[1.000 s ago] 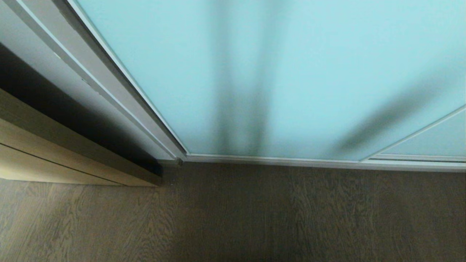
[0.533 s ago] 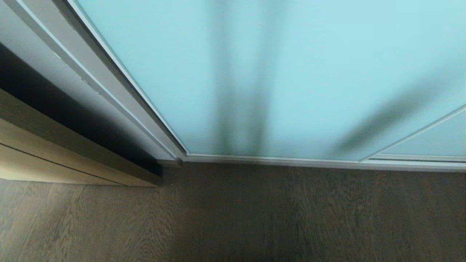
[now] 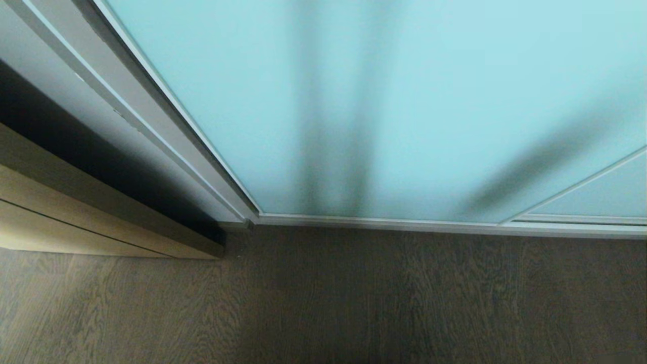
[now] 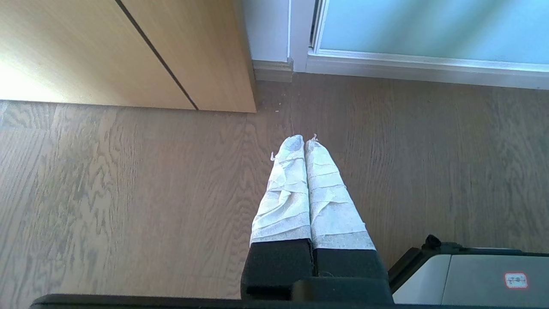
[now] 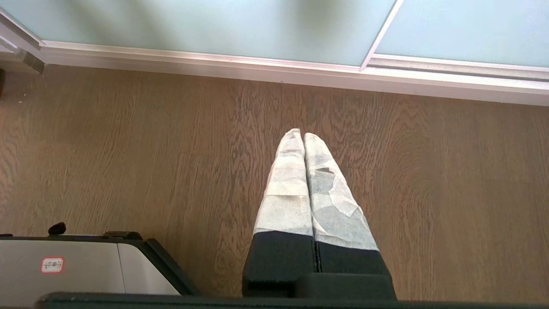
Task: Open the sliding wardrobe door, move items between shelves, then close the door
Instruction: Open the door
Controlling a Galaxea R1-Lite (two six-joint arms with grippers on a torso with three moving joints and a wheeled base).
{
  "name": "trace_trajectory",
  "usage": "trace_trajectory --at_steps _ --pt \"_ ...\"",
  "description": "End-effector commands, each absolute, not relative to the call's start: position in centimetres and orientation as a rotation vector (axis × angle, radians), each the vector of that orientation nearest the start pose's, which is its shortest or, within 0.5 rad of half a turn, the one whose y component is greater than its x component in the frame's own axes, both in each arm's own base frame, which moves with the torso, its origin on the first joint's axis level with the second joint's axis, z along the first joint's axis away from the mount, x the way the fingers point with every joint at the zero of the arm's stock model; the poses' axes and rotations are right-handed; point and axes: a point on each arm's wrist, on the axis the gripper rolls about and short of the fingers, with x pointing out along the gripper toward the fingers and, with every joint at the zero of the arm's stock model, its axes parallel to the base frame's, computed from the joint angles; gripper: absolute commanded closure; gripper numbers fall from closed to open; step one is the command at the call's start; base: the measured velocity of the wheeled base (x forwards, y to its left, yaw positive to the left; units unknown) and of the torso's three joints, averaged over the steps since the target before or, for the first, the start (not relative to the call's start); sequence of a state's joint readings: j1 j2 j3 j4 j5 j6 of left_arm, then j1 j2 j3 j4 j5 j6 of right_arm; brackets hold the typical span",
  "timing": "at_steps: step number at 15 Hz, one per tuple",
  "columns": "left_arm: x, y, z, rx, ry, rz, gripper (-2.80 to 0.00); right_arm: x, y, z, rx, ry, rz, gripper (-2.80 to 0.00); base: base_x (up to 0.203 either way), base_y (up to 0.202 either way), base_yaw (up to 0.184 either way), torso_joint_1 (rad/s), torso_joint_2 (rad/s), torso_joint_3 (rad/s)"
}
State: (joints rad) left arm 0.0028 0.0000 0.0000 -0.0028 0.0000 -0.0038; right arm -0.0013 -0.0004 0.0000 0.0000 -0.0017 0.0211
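Left claw [image 4: 304, 141] hangs pressed together, sliding wardrobe door [image 4: 429, 25] well beyond.

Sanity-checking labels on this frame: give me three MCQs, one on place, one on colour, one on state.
1. The tan wooden door stands where relative to the sliding wardrobe door?
A left
B right
C behind it

2. Colour of the wardrobe door's glass?
A rust-brown
B pale aqua
C black

3. State of the left gripper and right gripper?
A both open
B both shut, empty
C right one shut on clothes

Key: 1 A, head view shows it at left. 2 B, frosted aqua panel. 3 B, wrapped fingers pressed together above the floor.
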Motion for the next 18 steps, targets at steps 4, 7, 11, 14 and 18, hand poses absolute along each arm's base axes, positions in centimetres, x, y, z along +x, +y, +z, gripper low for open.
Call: trace_trajectory --at_steps 4,7,11,14,18 --pt "-2.3 0.0 7.7 -0.002 -0.011 0.008 0.0 -2.3 0.0 7.5 0.021 0.002 -0.003 0.0 0.0 0.0 0.0 0.0 0.0 0.0" --pt "-3.0 0.0 10.6 -0.002 -0.09 0.014 0.0 -2.3 0.0 7.5 0.021 0.0 -0.002 0.0 0.0 0.0 0.0 0.0 0.0 0.0" --pt "-3.6 0.0 20.6 -0.011 -0.224 0.017 0.0 -2.3 0.0 7.5 0.02 0.001 -0.002 0.0 0.0 0.0 0.0 0.0 0.0 0.0" --pt "-1.9 0.0 26.9 -0.006 -0.379 0.016 0.0 -2.3 0.0 7.5 0.021 0.001 -0.002 0.0 0.0 0.0 0.0 0.0 0.0 0.0" --pt "0.1 0.0 29.8 0.039 -0.554 0.021 0.0 -2.3 0.0 7.5 0.021 0.001 -0.002 0.0 0.0 0.0 0.0 0.0 0.0 0.0"
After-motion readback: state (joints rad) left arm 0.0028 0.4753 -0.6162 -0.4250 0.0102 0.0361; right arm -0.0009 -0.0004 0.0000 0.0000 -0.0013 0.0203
